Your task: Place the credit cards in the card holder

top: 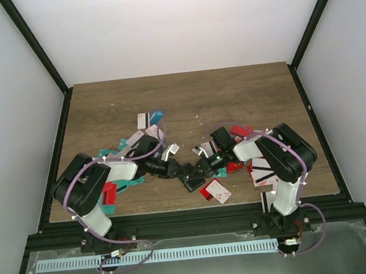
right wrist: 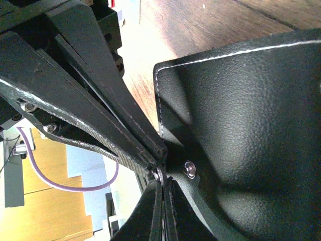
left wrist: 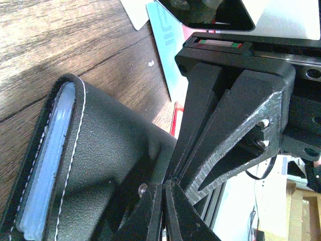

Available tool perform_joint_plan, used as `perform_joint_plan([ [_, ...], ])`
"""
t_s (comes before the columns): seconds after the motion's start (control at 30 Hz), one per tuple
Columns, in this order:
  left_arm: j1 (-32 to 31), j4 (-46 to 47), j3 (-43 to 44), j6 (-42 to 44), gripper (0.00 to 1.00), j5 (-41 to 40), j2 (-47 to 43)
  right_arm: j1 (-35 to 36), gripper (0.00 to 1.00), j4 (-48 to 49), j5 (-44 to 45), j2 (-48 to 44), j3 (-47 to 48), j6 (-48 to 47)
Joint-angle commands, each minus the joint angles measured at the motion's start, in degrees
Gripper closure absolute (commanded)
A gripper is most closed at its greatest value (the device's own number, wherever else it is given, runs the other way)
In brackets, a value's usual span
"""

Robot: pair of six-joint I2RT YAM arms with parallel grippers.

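Both left tool (left wrist: 163, 197), right tool (right wrist: 162, 197) pinching card holder (left wrist: 110, 160); long axis seemingly diagonal.

Black card holder (top: 190, 178), centred among scattered colourful credit cards (top: 215, 191)

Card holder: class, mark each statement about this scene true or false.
1. The left end effector and right end effector are both shut on the card holder. True.
2. The card holder sits at the far edge of the table. False: it is between the arms, toward the near edge.
3. Pale blue sleeves show inside it. True.
4. All the credit cards are stored away. False: many lie scattered on the table.
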Motion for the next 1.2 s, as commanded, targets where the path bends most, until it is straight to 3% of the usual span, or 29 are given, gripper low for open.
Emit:
perform_joint_plan([
  [0.0,-0.6,1.0,1.4,1.2,0.94,0.9,0.7,-0.1,0.99,0.0,0.1,-0.4,1.6,-0.3],
  [0.1,-0.7,0.4,1.6,1.4,0.92,0.7,0.5,-0.1,0.99,0.0,0.5,-0.8,1.4,0.1],
  [0.17,-0.7,-0.4,1.9,1.7,0.76,-0.2,0.3,-0.1,0.99,-0.2,0.7,-1.1,1.4,0.0],
  [0.3,-0.7,-4.7,5.3,0.9,0.54,-3.7,-2.8,-0.1,0.99,-2.1,2.2,-1.4,1.5,-0.3],
  [0.4,-0.6,-14.0,10.8,4.3,0.49,-10.4,-5.1,-0.1,0.99,-3.5,3.3,-1.9,1.6,-0.2],
  [0.6,-0.6,-25.7,16.6,10.2,0.52,-16.2,-2.2,-0.1,0.99,-6.8,5.2,-3.4,2.6,0.1],
  [0.87,-1.4,-30.0,19.9,14.2,0.75,-13.8,1.2,-0.1,0.99,-10.3,7.6,-2.2,4.2,0.1],
  [1.17,-3.8,-34.1,20.9,16.5,0.78,-18.3,4.5,0.0,0.99,-13.4,10.4,-0.6,5.5,0.3],
])
